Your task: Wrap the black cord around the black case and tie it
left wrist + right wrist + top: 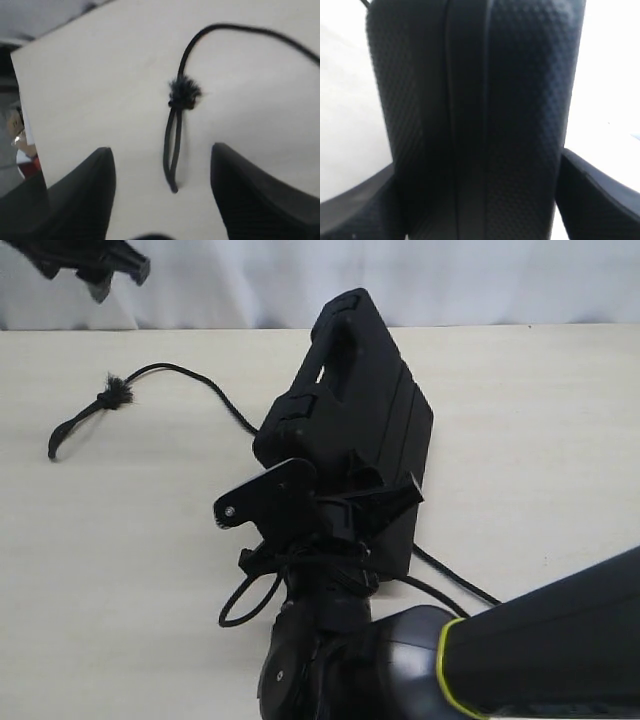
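The right gripper (335, 498), nearest the lens, is seen clamped across the black case (370, 390), which appears tilted on edge at the middle of the table (120, 570); being rigid and textured, the case is judged unlikely to flex or slip. The black cord (190, 375) is laid out leftward from behind the case to its frayed knot (184, 93) and loop (172, 150), above which the left gripper (161, 148) is poised, jaws spread and empty. Limp and light, the cord is probably best taken just beside the knot.

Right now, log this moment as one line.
right hand: shut on black case, tipped up | left hand: open above black cord loop, not touching | wrap: cord passes behind case, no tie seen
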Tool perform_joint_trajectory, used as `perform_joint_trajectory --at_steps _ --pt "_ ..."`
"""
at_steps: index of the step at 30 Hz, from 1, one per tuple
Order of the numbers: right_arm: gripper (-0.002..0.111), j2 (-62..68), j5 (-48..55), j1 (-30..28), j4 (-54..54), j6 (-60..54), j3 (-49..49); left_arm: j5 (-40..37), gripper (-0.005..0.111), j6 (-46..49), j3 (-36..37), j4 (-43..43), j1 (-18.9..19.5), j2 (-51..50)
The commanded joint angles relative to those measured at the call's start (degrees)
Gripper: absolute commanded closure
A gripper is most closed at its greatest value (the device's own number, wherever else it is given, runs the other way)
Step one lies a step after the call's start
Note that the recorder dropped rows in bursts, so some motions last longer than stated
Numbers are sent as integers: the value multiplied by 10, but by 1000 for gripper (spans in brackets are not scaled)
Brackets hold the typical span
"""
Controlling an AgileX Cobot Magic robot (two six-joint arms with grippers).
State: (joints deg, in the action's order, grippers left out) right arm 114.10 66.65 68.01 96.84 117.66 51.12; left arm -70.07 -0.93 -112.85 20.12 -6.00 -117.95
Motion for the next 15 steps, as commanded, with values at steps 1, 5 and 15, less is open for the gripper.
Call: perform_joint_trajectory --at_steps 1,5,15 --pt "104 -11 -44 -9 -8 33 -14 1 52 33 72 1 34 3" --pt "104 -13 -54 -9 -8 33 -14 2 52 148 133 -24 34 3" --pt "104 -16 -57 -9 -9 30 -14 120 52 208 176 -61 34 3"
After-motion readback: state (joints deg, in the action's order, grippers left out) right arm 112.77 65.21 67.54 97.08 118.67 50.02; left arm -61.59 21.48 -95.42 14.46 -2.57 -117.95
